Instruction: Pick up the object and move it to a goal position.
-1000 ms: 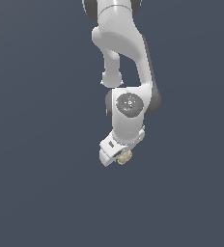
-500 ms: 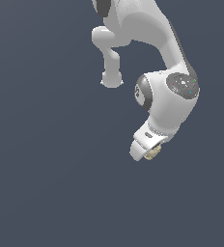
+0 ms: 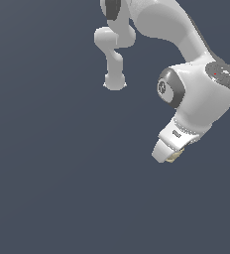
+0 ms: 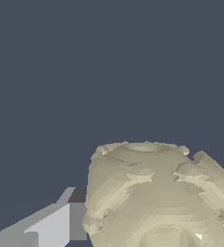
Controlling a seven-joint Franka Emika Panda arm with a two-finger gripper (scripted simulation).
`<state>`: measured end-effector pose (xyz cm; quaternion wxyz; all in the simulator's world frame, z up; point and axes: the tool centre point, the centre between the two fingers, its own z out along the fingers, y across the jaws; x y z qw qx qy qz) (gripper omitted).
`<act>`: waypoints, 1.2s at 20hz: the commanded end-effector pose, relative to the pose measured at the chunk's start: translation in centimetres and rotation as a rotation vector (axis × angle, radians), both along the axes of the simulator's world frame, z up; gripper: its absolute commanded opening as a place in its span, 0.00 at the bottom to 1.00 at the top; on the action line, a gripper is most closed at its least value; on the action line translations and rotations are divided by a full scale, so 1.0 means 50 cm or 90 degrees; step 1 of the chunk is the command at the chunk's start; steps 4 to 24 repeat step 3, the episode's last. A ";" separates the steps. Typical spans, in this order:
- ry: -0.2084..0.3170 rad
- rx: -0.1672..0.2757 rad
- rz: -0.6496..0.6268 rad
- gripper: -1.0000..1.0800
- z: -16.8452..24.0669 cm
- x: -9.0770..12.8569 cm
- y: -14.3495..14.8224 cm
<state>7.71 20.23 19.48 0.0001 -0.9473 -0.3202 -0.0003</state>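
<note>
The object is a small beige-tan knobbly lump. In the exterior view only a sliver of the object shows, tucked under the white gripper at the arm's lower end. In the wrist view the object fills the lower part of the picture, pressed against a grey finger; the other finger is hidden behind it. The gripper is shut on the object and holds it off the dark ground.
The white arm bends in from the top, with its elbow link hanging at the upper middle. A plain dark grey-blue ground lies all around. No goal marker shows.
The gripper, with the object in it, has moved steadily to the exterior view's right and slightly up. The wrist has swung round with it.
</note>
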 end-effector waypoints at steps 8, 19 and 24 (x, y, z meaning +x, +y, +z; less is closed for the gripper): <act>0.000 0.000 -0.001 0.00 0.005 0.002 0.007; 0.000 0.000 -0.001 0.00 0.005 0.002 0.007; 0.000 0.000 -0.001 0.00 0.005 0.002 0.007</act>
